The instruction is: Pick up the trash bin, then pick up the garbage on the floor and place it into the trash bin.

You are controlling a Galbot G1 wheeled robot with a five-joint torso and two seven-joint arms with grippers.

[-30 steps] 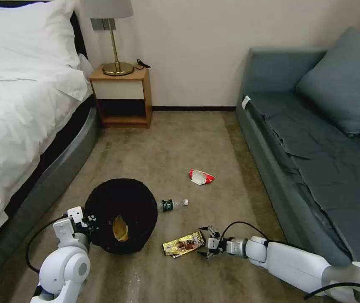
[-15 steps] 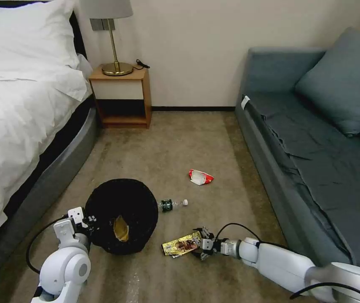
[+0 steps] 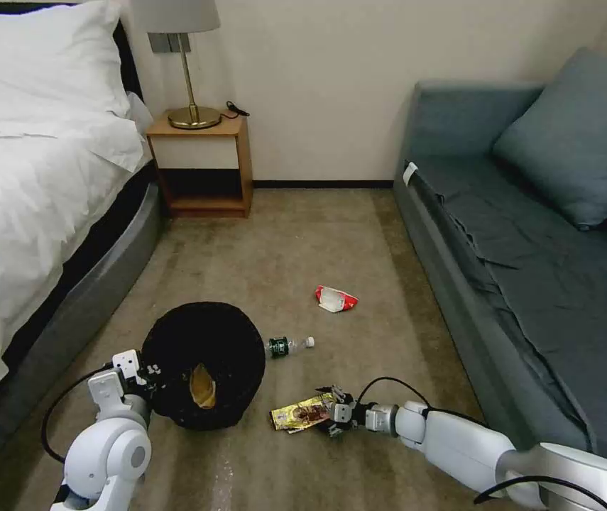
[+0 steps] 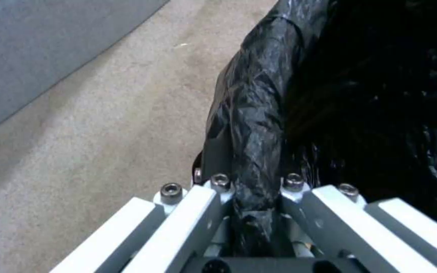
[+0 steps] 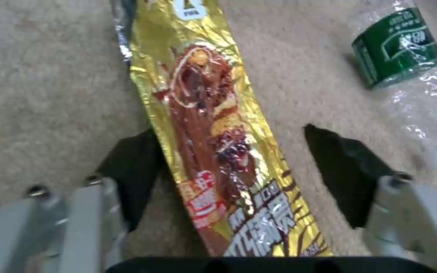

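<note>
The right gripper (image 5: 233, 170) has its fingers spread on both sides of the yellow-gold snack wrapper (image 5: 213, 129), which lies flat on the carpet (image 3: 303, 241) near the clear bottle (image 3: 287, 345). The left gripper (image 4: 251, 189) pinches the rim of the trash bin (image 3: 204, 362).

The trash bin (image 3: 202, 363), round and lined with a crinkly black bag, is tipped so its mouth faces the camera, and a brown paper scrap (image 3: 201, 387) lies inside it. A small clear bottle (image 3: 287, 345) with a green label lies on its side on the carpet just beside the bin. A yellow-gold snack wrapper (image 3: 297, 412) lies flat nearby. A crumpled red-and-white wrapper (image 3: 336, 299) sits farther off.
</note>
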